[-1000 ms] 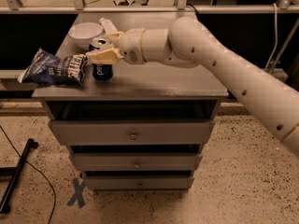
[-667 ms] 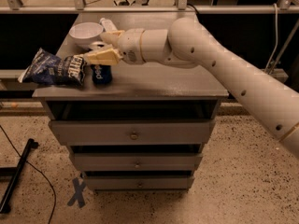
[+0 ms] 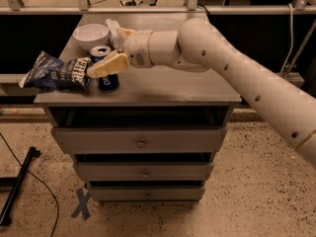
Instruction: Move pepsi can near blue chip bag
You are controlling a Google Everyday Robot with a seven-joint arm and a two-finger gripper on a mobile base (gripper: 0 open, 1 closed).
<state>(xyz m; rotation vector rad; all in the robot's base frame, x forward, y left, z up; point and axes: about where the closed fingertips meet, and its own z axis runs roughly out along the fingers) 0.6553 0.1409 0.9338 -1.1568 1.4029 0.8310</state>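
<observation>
The pepsi can (image 3: 108, 81), dark blue with a silver top, stands upright on the grey cabinet top (image 3: 168, 85), right beside the blue chip bag (image 3: 57, 72), which lies crinkled at the front left corner. My gripper (image 3: 101, 54) reaches in from the right and straddles the can. One cream finger (image 3: 107, 65) crosses the front of the can and the other is behind it. The fingers are open around the can.
A white bowl (image 3: 91, 33) sits at the back left of the top, with a white plastic bottle (image 3: 110, 26) just behind my gripper. The cabinet has drawers (image 3: 141, 143) below. A black stand leg (image 3: 19, 185) lies on the speckled floor at the left.
My gripper has opened wider, staying almost in place, and the can now sits next to the bag's right edge.
</observation>
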